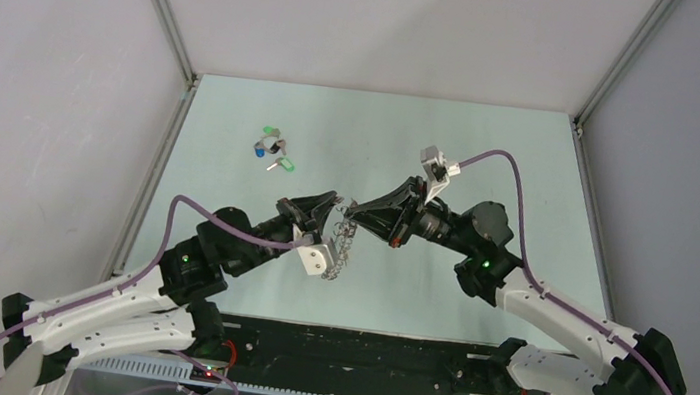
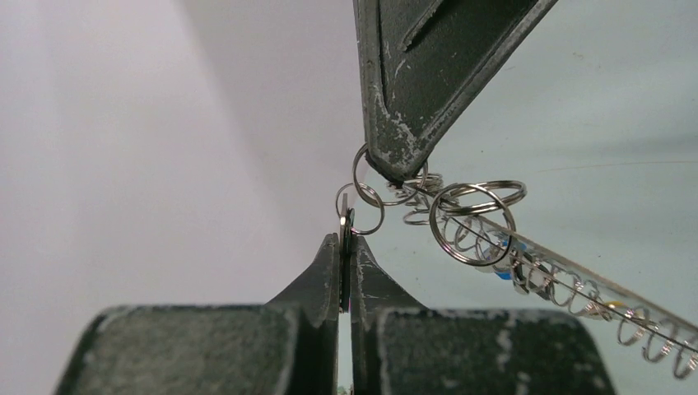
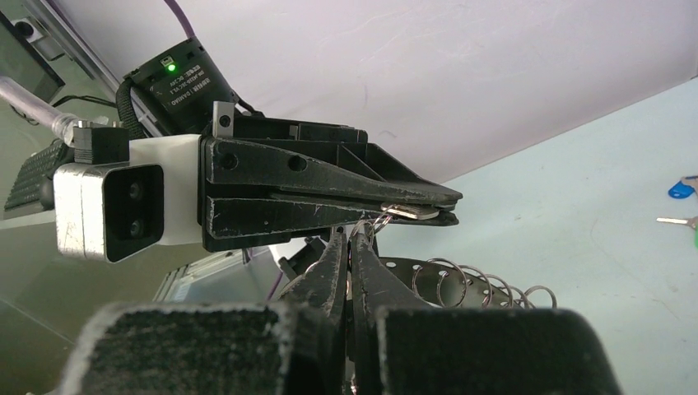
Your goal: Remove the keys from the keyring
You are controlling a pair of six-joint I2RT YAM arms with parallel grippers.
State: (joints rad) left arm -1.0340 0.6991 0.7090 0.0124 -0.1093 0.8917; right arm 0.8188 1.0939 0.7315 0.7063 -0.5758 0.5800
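Above the middle of the table, my left gripper [image 1: 330, 209] and right gripper [image 1: 359, 209] meet tip to tip. The left gripper [image 2: 346, 240] is shut on a thin silver key [image 3: 411, 212] with a dark tag, which hangs from a small wire loop [image 2: 368, 212]. The right gripper [image 3: 349, 235] is shut on the looped rim of the grey keyring [image 3: 397, 267]. The keyring [image 1: 341, 249] hangs below both grippers and shows edge-on [image 2: 576, 273] in the left wrist view. Loose keys [image 1: 272, 148] with green and blue tags lie on the table at the far left.
A metal frame rail [image 1: 155, 174] borders the pale green table [image 1: 492, 155] on the left, and another [image 1: 585, 176] on the right. A black strip [image 1: 357, 355] runs along the near edge between the arm bases.
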